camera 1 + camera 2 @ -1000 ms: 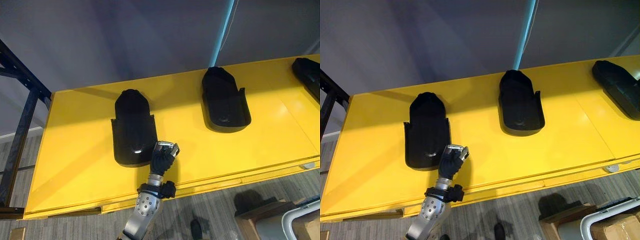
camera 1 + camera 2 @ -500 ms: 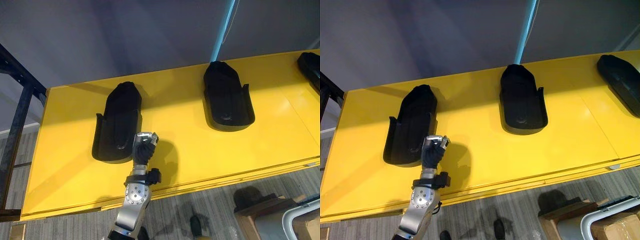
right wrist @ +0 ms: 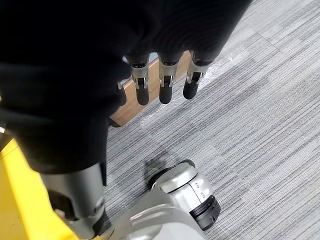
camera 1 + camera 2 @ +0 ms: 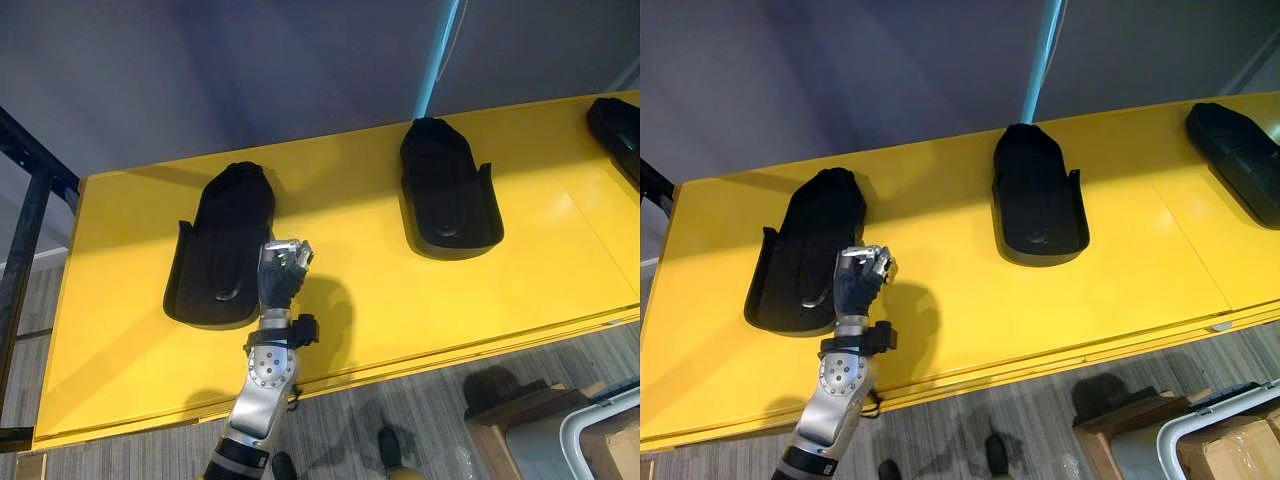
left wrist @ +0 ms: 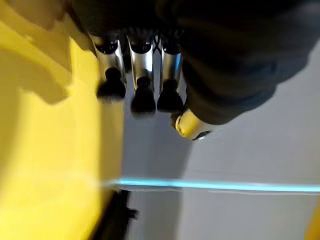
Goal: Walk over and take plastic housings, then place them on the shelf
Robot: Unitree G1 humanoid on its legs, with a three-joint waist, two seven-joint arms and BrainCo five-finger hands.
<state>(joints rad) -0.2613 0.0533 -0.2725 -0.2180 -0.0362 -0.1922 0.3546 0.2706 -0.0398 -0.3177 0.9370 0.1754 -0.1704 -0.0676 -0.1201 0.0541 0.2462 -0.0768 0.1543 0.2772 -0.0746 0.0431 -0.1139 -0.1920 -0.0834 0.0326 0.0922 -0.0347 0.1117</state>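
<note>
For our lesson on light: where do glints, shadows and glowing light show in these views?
Left eye view: a white glint on the left housing, whose far end shades the yellow shelf. Right eye view: a small glint on the middle housing. Left wrist view: a cyan strip glows against the grey wall.

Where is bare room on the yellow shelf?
Open patch: between the middle black plastic housing and the right black plastic housing. The front strip of the yellow shelf is free. Crowded beside the left black plastic housing, where the left hand is.
</note>
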